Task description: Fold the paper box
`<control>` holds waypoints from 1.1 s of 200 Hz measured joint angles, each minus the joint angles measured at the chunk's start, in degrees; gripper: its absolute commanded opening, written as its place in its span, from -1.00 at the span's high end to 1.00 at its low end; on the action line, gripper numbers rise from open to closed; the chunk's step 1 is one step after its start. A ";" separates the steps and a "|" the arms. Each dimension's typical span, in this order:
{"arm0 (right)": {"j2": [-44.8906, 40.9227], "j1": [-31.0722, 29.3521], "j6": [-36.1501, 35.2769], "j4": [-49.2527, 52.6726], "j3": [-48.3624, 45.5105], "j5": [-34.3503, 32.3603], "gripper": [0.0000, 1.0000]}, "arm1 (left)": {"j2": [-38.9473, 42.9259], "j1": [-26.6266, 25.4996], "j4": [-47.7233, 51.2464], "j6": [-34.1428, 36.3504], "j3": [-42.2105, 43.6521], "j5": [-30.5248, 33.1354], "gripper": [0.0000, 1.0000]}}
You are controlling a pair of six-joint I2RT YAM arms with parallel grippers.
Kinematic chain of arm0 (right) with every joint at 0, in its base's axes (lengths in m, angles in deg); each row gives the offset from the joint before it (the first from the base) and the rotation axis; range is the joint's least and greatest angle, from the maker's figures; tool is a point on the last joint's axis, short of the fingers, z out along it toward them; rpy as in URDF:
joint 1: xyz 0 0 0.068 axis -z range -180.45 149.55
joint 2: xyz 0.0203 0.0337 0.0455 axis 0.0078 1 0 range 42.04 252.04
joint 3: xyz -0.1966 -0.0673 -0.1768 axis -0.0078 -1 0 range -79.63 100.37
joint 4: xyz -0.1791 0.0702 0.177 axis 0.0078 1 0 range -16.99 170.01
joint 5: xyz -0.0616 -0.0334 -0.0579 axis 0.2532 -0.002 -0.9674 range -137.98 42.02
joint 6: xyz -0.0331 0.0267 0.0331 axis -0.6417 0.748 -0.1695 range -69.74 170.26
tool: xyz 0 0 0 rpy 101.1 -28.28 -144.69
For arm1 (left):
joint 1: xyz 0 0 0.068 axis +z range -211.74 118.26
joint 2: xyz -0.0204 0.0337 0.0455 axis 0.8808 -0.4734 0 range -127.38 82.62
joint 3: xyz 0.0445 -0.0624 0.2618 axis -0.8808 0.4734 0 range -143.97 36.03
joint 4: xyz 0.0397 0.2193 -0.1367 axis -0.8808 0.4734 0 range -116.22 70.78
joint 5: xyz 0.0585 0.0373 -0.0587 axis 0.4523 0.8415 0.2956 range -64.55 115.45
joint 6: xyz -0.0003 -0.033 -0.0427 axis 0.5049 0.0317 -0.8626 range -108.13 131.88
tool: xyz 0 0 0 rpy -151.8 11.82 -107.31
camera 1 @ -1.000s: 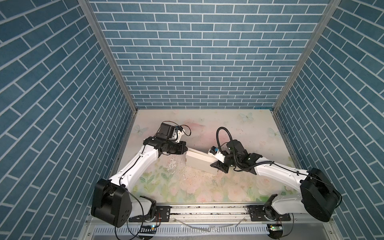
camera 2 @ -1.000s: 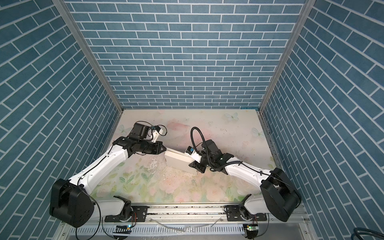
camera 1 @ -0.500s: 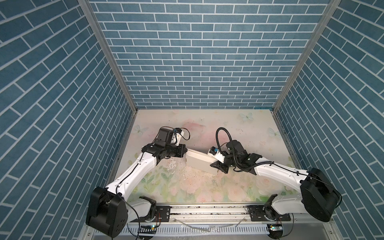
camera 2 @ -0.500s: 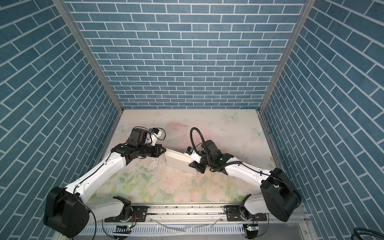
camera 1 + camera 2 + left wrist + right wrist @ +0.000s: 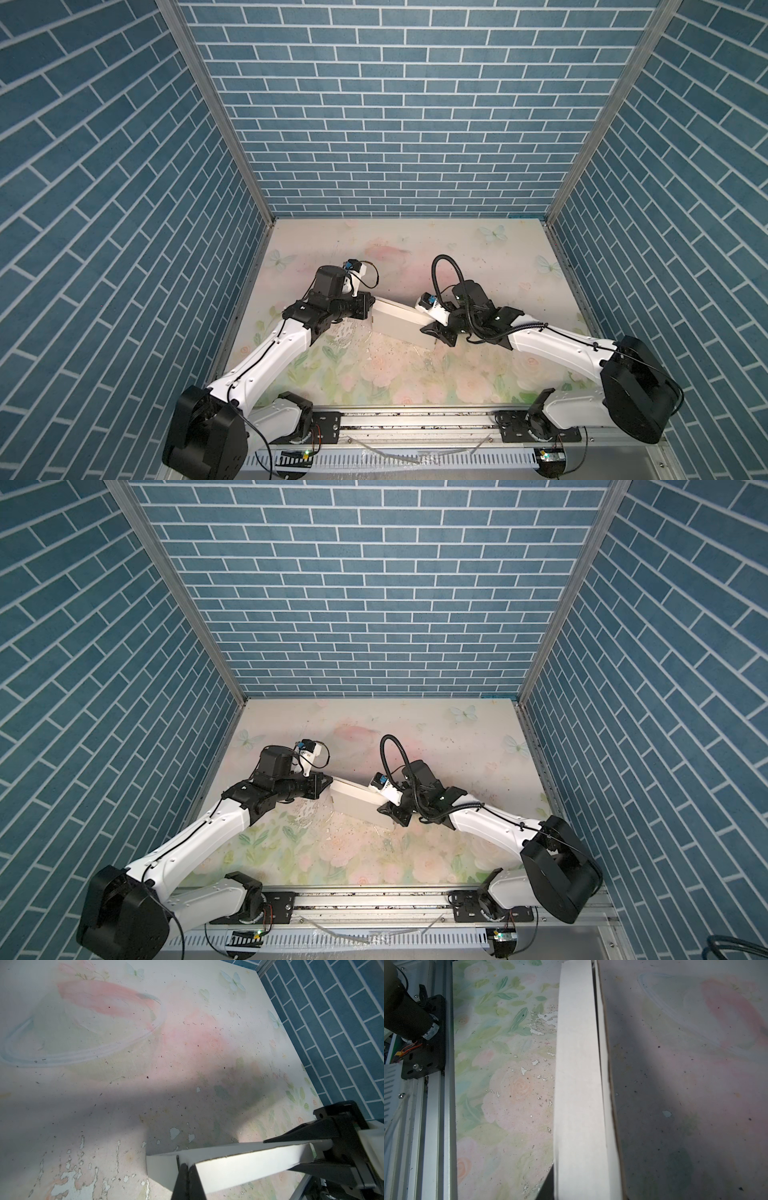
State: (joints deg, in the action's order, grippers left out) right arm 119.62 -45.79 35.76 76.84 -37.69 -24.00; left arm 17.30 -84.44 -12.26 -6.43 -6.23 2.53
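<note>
The box (image 5: 399, 327) stands on edge on the table (image 5: 374, 374). The right gripper (image 5: 276, 1156) clamps its right end, jaws part-closed across its thickness. The left gripper (image 5: 188, 1176) is fully closed on nothing, tip against the left end. The best approach is probably to hold the clamp firm and press squarely and gently, lest the card buckle.

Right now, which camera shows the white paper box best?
A top view: the paper box shows end to end, though small. The left wrist view shows one corner and a long side; the right wrist view only a long strip.
</note>
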 measured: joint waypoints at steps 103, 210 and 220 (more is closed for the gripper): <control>-0.02 -0.15 0.37 0.02 0.00 -0.11 0.64 | 0.11 -0.92 -0.63 -0.63 0.76 2.64 0.81; -0.02 -0.31 1.36 -0.09 0.02 -0.85 0.40 | 0.50 -1.64 -5.70 -1.66 3.52 3.69 0.91; -0.02 -0.33 1.42 -0.15 0.02 -0.92 0.35 | 0.61 -1.70 -5.86 -1.66 3.69 3.87 0.92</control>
State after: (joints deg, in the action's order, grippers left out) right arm 119.59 -46.12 37.18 76.69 -37.67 -24.91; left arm 17.91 -86.15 -18.12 -8.09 -2.54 6.40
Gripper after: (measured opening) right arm 0.298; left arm 0.052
